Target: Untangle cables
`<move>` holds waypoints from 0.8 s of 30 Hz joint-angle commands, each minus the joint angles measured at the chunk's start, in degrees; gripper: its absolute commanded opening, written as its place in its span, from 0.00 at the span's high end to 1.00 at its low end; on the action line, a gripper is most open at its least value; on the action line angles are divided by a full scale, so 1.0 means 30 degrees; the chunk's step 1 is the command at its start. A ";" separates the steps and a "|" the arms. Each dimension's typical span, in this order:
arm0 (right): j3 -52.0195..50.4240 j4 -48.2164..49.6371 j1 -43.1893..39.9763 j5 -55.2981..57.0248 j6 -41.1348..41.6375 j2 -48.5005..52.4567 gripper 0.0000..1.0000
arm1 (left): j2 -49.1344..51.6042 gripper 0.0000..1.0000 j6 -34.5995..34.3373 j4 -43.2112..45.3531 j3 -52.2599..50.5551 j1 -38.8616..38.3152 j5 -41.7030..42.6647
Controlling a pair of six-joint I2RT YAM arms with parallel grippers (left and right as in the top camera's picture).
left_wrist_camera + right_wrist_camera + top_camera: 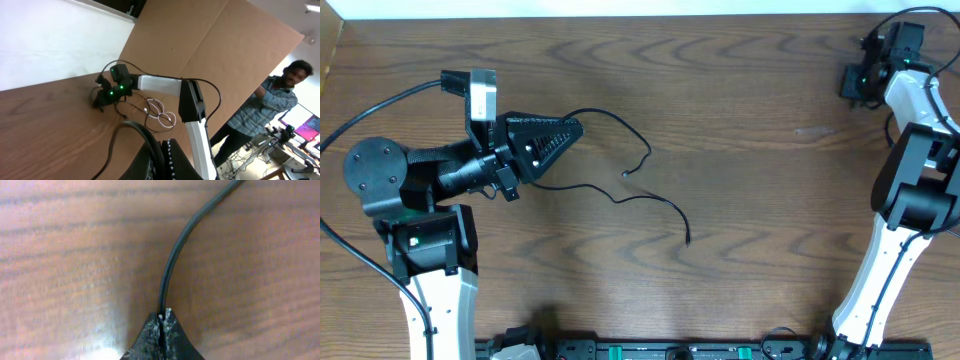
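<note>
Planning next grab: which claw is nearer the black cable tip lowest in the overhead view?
Left. The left claw sits up-left of the tip, on the same cable; the right claw is far off, top right.

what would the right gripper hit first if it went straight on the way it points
The wooden table, it seems: the right gripper points down at it, shut on a black cable; the gap is unclear.

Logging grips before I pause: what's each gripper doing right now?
Left gripper: closed, seemingly on the curly black cable.
Right gripper: closed on a second black cable.
</note>
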 commanded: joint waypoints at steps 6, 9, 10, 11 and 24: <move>-0.0911 -0.2259 -0.1858 0.0131 0.0532 -0.2310 0.99 | -0.0022 0.92 0.0168 0.0102 -0.0197 -0.0022 0.0291; -0.0911 -0.2630 -0.2790 0.0284 0.0532 -0.4845 0.99 | -0.0022 0.93 0.0168 0.0102 -0.0197 -0.0022 0.0291; -0.0911 -0.2703 -0.3140 0.0306 0.0532 -0.5668 0.99 | -0.0022 0.93 0.0168 0.0102 -0.0197 -0.0022 0.0299; -0.0911 -0.2754 -0.3628 0.0350 0.0539 -0.6725 0.99 | -0.0022 0.93 0.0168 0.0102 -0.0197 -0.0022 0.0299; -0.1013 -0.4554 -1.1737 0.2703 0.6827 -1.2801 0.99 | -0.0022 0.93 0.0175 0.0109 -0.0197 -0.0022 0.0299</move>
